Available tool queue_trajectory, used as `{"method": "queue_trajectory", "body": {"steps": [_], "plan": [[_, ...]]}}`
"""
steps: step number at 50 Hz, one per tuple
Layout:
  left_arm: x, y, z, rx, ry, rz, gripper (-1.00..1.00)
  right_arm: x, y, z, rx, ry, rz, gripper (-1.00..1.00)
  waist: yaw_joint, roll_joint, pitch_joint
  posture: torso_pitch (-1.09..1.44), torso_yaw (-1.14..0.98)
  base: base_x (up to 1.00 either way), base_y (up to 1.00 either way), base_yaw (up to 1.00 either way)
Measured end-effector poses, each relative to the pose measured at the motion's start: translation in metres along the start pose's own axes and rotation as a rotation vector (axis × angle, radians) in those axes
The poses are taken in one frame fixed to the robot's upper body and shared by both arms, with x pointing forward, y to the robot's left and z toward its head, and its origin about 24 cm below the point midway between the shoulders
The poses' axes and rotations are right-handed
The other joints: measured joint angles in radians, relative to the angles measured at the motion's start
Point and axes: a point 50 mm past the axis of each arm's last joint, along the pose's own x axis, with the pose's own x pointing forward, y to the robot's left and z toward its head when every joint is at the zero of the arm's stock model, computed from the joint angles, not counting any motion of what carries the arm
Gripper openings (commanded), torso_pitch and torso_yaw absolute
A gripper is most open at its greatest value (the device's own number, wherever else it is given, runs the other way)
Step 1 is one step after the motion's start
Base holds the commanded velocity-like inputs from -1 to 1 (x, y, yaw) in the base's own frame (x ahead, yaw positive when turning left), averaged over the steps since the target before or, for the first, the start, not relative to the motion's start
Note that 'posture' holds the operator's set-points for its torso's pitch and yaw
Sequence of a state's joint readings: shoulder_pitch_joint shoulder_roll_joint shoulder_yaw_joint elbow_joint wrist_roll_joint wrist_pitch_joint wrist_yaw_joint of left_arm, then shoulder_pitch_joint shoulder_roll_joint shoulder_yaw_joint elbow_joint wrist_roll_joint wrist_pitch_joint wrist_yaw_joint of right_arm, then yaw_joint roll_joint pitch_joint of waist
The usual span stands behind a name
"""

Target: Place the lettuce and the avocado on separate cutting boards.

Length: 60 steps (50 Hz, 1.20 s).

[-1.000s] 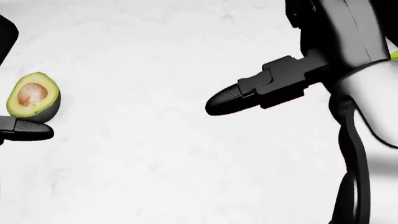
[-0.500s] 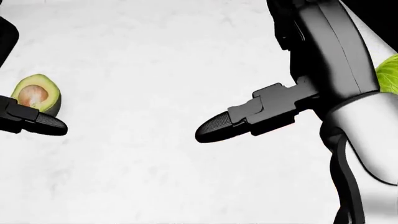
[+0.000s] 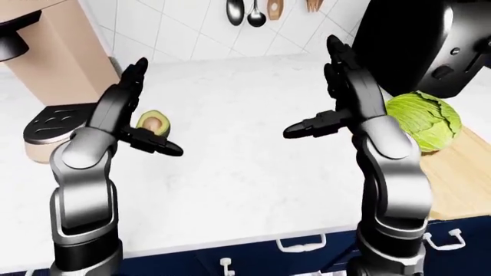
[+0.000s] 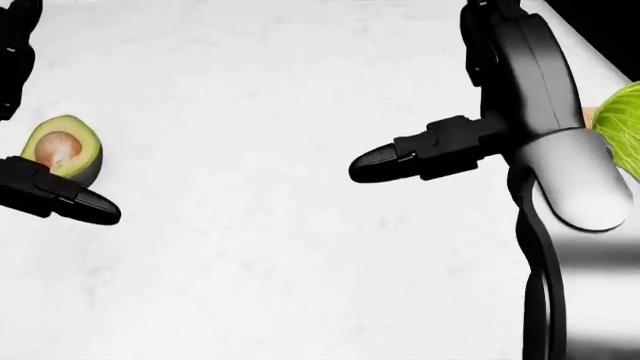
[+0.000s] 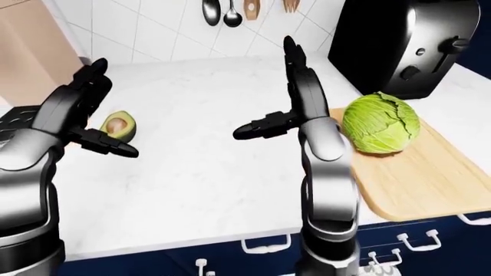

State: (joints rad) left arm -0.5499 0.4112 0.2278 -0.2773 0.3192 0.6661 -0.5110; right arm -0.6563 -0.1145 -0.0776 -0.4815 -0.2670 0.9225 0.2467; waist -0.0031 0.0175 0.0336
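a: left-eye view first. why does the lettuce (image 3: 423, 120) sit where it does?
b: it rests on the wooden cutting board (image 3: 460, 172) at the right, so that half of the task looks done. the right hand (image 3: 335, 92) stands just left of it, fingers spread, holding nothing.
a: and the avocado (image 3: 153, 122)?
b: a cut half on the white counter (image 3: 246, 155), on no board. the left hand (image 3: 132, 106) is open beside it, thumb reaching under, likely lining up a grasp.
a: head view?
b: it shows the avocado half at the left, pit up, with a dark thumb just below it, not closed round it.
a: right-eye view, any writing?
b: none readable; the black toaster (image 5: 418, 43) and the hanging utensils (image 5: 230, 11) bear no label i can make out.
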Motion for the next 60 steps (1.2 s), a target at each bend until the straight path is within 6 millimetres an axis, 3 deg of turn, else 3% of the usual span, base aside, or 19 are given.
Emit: {"method": "queue_trajectory", "body": {"steps": [16, 30, 31, 34, 35, 41, 49, 60], "plan": [[0.006, -0.009, -0.025, -0.01, 0.083, -0.037, 1.0, 0.002, -0.001, -0.003, 0.006, -0.044, -0.021, 1.0, 0.006, -0.01, -0.003, 0.0, 0.0, 0.0, 0.0, 0.0], [0.013, -0.008, -0.04, -0.006, 0.116, -0.031, 1.0, 0.0, 0.0, -0.005, 0.005, -0.039, -0.023, 1.0, 0.005, -0.003, -0.009, 0.0, 0.0, 0.0, 0.0, 0.0], [0.013, -0.008, -0.04, -0.006, 0.118, -0.031, 0.8, 0.0, 0.0, -0.005, 0.005, -0.038, -0.023, 1.0, 0.005, -0.002, -0.009, 0.0, 0.0, 0.0, 0.0, 0.0], [0.014, -0.007, -0.046, -0.002, 0.132, -0.021, 0.54, 0.001, 0.001, -0.006, 0.008, -0.035, -0.019, 1.0, 0.004, 0.001, -0.012, 0.0, 0.0, 0.0, 0.0, 0.0], [0.015, -0.007, -0.047, -0.001, 0.136, -0.017, 0.26, 0.001, 0.001, -0.007, 0.008, -0.034, -0.019, 1.0, 0.004, 0.002, -0.013, 0.0, 0.0, 0.0, 0.0, 0.0], [0.013, -0.007, -0.05, 0.032, 0.138, -0.006, -0.07, -0.002, 0.0, -0.003, 0.007, -0.044, -0.022, 1.0, 0.004, 0.006, -0.016, 0.0, 0.0, 0.0, 0.0, 0.0], [0.014, -0.006, -0.038, 0.064, 0.072, 0.023, -0.98, -0.001, 0.0, 0.002, 0.004, -0.057, -0.016, 1.0, 0.003, 0.002, -0.022, 0.0, 0.0, 0.0, 0.0, 0.0], [0.011, -0.003, -0.029, 0.064, 0.083, 0.019, -1.0, -0.003, -0.001, 0.002, -0.005, -0.059, -0.018, 1.0, 0.002, -0.003, -0.012, 0.0, 0.0, 0.0, 0.0, 0.0]]}}
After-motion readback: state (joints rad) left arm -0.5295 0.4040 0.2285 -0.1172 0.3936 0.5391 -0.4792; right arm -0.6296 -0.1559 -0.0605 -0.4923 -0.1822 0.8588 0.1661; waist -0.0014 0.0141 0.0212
